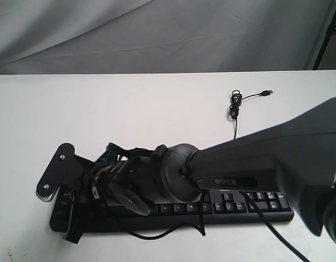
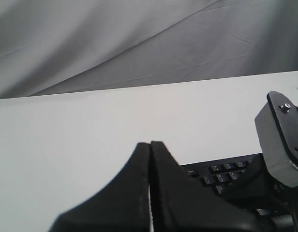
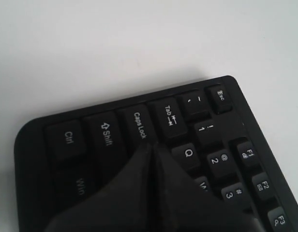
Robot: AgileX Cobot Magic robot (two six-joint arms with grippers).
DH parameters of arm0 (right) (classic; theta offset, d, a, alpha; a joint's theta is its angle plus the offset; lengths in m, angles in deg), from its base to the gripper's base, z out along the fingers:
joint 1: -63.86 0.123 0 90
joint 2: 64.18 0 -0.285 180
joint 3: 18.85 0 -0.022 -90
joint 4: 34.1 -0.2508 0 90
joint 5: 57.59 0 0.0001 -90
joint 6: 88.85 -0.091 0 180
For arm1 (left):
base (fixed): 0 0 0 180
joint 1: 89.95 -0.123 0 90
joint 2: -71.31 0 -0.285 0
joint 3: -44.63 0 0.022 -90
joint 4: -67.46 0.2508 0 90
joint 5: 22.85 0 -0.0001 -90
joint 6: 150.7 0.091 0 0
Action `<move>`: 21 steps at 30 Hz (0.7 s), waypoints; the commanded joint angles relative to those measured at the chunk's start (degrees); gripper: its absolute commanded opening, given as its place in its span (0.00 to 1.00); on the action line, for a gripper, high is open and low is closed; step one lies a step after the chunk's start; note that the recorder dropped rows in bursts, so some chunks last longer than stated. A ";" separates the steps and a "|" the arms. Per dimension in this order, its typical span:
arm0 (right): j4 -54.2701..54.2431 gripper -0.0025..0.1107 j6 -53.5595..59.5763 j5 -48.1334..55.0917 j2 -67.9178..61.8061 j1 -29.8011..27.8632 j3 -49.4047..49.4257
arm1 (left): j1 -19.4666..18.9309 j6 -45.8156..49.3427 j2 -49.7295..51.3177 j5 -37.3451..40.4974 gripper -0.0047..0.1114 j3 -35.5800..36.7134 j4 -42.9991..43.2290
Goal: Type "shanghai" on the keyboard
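Note:
The black keyboard [image 1: 255, 210] lies along the near edge of the white table, and my right arm hides most of its left half. My right gripper [image 3: 152, 146] is shut with nothing between its fingers. Its joined tips sit just over the keys between Caps Lock [image 3: 140, 125] and Q [image 3: 188, 153]; the key under them is hidden, and I cannot tell if they touch it. My left gripper [image 2: 150, 144] is shut too and empty, held well above the table, nearer to me than the keyboard's left end. It does not show in the exterior view.
The keyboard's thin black USB cable [image 1: 236, 103] lies coiled on the table behind it, plug to the right. My right arm [image 1: 255, 158] reaches across the keyboard from the right. Its grey wrist mount [image 2: 282, 140] stands close to my left gripper. A grey cloth backdrop [image 1: 157, 33] hangs behind the table.

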 commanded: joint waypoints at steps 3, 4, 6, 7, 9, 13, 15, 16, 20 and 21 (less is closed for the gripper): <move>0.41 0.02 0.32 0.81 -0.13 -0.48 -0.27 | 0.20 -0.16 -0.20 -0.16 0.04 0.25 0.01; 0.41 0.02 0.32 0.81 -0.13 -0.48 -0.27 | 0.20 -0.16 -0.20 -0.16 0.04 0.25 0.01; 0.41 0.02 0.32 0.81 -0.13 -0.48 -0.27 | 0.20 -0.16 -0.20 -0.16 0.04 0.25 0.01; 0.41 0.02 0.32 0.77 -0.13 -0.48 -0.27 | 0.20 -0.16 -0.20 -0.16 0.04 0.25 0.01; 0.41 0.02 0.32 0.22 0.01 -0.55 -0.27 | 0.20 -0.16 -0.20 -0.16 0.04 0.25 0.01; 1.30 0.02 0.32 -0.41 2.28 -0.55 -0.27 | 0.20 -0.16 -0.20 -0.16 0.04 0.25 0.01; 2.16 0.02 0.32 -0.29 4.08 -0.55 -0.12 | 0.20 -0.16 -0.20 -0.16 0.04 0.25 0.01; 2.30 0.02 0.32 -0.29 5.27 -0.55 0.34 | 0.20 -0.16 -0.20 -0.16 0.04 0.25 0.01; 2.41 0.02 0.32 -0.29 11.25 -0.81 5.29 | 0.20 -0.16 -0.20 -0.16 0.04 0.25 0.01; 2.41 0.02 0.03 -0.29 12.58 -1.09 6.80 | 0.20 -0.16 -0.20 -0.16 0.04 0.25 0.01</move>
